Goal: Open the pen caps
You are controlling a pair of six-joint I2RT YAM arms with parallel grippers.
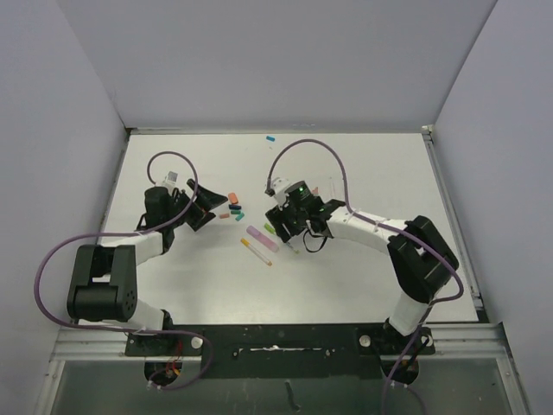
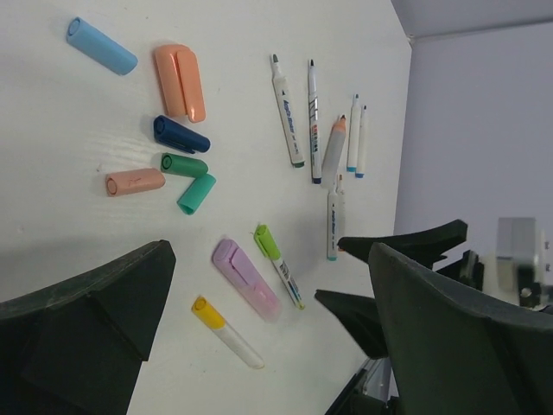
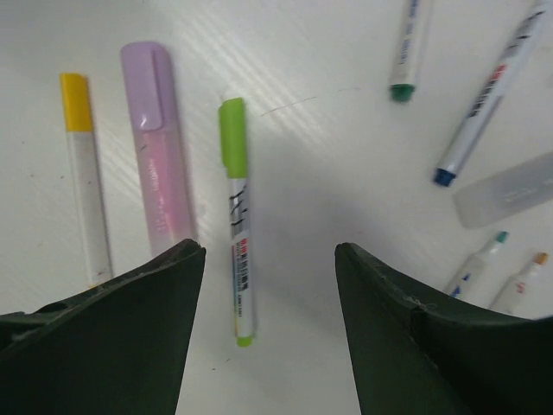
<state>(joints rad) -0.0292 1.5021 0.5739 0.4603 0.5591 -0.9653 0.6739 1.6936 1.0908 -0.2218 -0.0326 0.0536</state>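
the white table [image 1: 380,164] runs bare from the grippers out to the back wall [image 1: 276,60] at 12 o'clock, save one blue cap [image 1: 270,137] near that edge. side walls [image 1: 52,130] shut it in at 9 and 3 o'clock. there is bare surface too at 6 o'clock, toward the arm bases [image 1: 164,337].

the left gripper [image 1: 203,210] stands wide and holds nothing. loose pen caps [image 2: 181,134] lie bunched just at its 3 o'clock.

the right gripper [image 3: 268,251] is parted and empty, hovering over a green-capped pen [image 3: 235,216] that lies flat on the table below the gap. at that pen's 9 o'clock, close beside it, lie a lilac highlighter [image 3: 155,147] and a yellow-capped pen [image 3: 85,173], both capped. uncapped pens [image 3: 479,112] crowd the gripper's 1 to 3 o'clock.
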